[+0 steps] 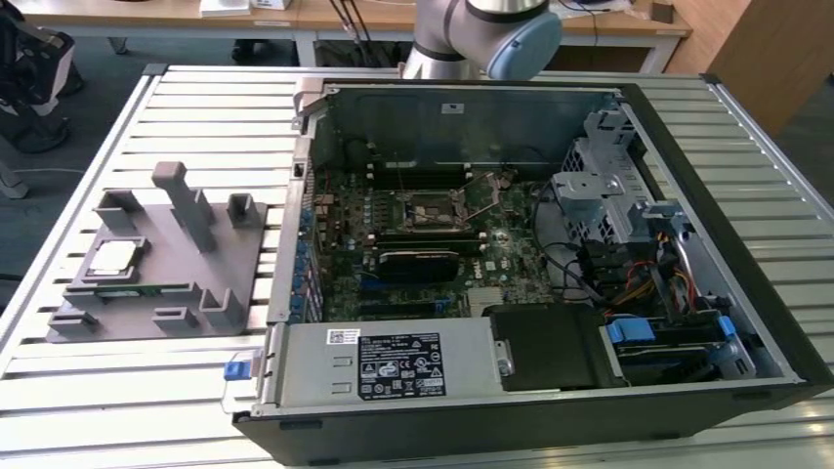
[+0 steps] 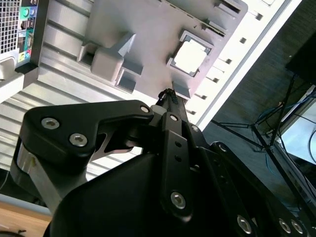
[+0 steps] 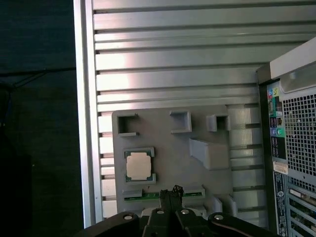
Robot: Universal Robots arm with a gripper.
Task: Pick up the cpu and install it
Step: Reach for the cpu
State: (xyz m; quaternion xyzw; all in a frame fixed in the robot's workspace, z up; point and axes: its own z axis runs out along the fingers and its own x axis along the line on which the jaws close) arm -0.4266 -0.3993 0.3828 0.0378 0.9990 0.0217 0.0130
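The small shiny silver square cpu [image 1: 111, 258] lies in the flat grey plastic holder [image 1: 163, 269] at the exterior view's left, beside the open black computer case [image 1: 521, 425]. The first wrist view adds the black gripper [image 3: 171, 190], pinched together and empty, near the cpu.

The cpu [image 1: 111, 259] is a small flat square chip with a pale, shiny silver-grey metal top and a thin darker rim. It lies level, top up, in a shallow square seat on the grey holder plate [image 1: 170, 264], which rests on the slatted table [image 1: 209, 98]. In the exterior view it sits near the plate's edge on the exterior view's left, well apart from the open computer case [image 1: 456, 107]. In both wrist views the cpu [image 2: 190, 56] [image 3: 138, 165] lies square between low corner brackets, its top catching bright light, and in the first it is just beside a thin green strip [image 3: 148, 196].
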